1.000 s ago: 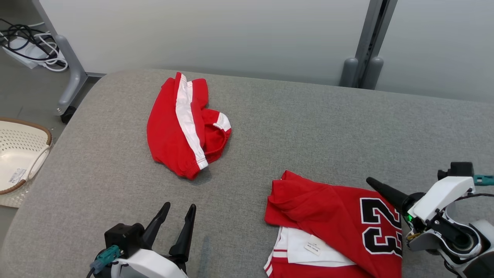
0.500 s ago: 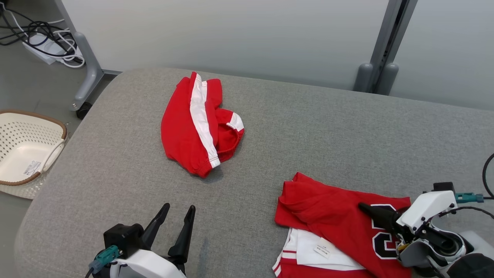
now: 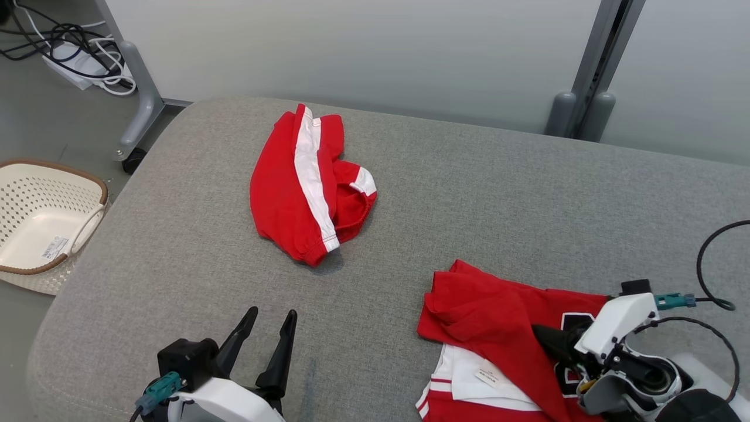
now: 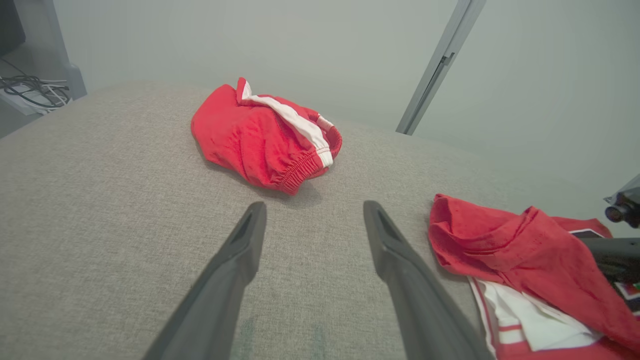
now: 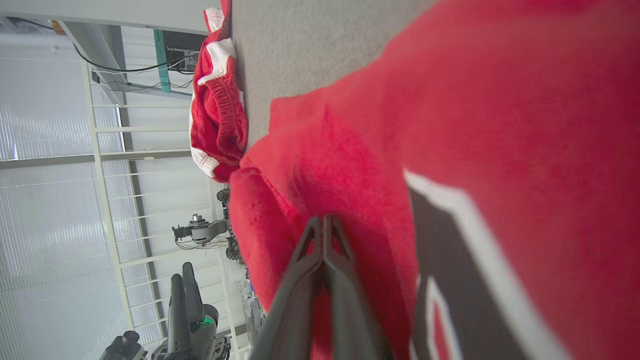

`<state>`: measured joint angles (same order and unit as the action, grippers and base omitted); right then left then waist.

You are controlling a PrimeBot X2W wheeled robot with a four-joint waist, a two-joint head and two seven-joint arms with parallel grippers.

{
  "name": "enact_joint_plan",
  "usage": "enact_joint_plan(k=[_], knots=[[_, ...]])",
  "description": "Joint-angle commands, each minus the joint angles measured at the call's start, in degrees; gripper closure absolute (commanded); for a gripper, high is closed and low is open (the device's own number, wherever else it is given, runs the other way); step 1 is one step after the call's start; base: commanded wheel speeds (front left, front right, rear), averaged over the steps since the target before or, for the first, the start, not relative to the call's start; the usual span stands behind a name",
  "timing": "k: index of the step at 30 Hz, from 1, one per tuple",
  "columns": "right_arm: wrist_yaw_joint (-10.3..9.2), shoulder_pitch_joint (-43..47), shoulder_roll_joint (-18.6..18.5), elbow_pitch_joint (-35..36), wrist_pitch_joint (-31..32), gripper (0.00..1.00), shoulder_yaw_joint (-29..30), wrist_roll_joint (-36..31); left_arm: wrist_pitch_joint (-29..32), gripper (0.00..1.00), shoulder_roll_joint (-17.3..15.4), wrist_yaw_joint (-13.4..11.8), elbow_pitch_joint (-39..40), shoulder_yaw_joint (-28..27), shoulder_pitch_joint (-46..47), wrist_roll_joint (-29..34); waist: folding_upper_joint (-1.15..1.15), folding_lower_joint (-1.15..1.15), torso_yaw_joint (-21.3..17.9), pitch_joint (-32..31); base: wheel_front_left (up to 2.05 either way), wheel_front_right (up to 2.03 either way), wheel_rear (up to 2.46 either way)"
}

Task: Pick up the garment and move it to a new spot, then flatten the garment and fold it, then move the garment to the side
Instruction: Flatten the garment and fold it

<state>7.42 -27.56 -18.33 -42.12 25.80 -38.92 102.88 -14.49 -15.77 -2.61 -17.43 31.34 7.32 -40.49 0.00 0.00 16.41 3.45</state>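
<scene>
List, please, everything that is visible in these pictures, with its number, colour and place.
shorts: one, red with white stripe, far left-centre of the pad
jersey: one, red with white trim and black number, near right of the pad
pad: one, grey fabric, under both garments
basket: one, cream with brown rim, floor at left
cables: one bundle, black and white, floor at far left
post: one, grey, behind the pad
left gripper: one, dark fingers spread, empty, near left
right gripper: one, dark fingers shut, tips against the jersey
</scene>
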Motion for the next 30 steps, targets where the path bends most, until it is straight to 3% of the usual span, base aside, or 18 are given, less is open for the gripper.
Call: enact_joint_plan(k=[1, 14, 30], knots=[[0.15, 0.7, 0.0, 0.6, 0.5, 1.0, -0.1, -0.4, -0.3, 0.0, -0.2, -0.4, 0.0, -0.2, 0.2, -0.3, 0.0, 0.0, -0.1, 0.0, 0.0, 0.0, 0.0], [0.15, 5.4, -0.2, 15.7, 3.1, 1.0, -8.5, -7.6, -0.3, 0.0, -0.3, -0.5, -0.2, -0.1, 0.0, -0.4, 0.0, 0.0, -1.7, -0.5, 0.0, 0.0, 0.0], [0.15, 6.8, -10.5, 26.2, -4.1, 1.0, -4.5, -11.6, -0.4, 0.0, -0.7, -0.6, -0.1, -0.3, -0.9, -0.8, 0.0, 0.0, -5.2, -1.5, 0.0, 0.0, 0.0]])
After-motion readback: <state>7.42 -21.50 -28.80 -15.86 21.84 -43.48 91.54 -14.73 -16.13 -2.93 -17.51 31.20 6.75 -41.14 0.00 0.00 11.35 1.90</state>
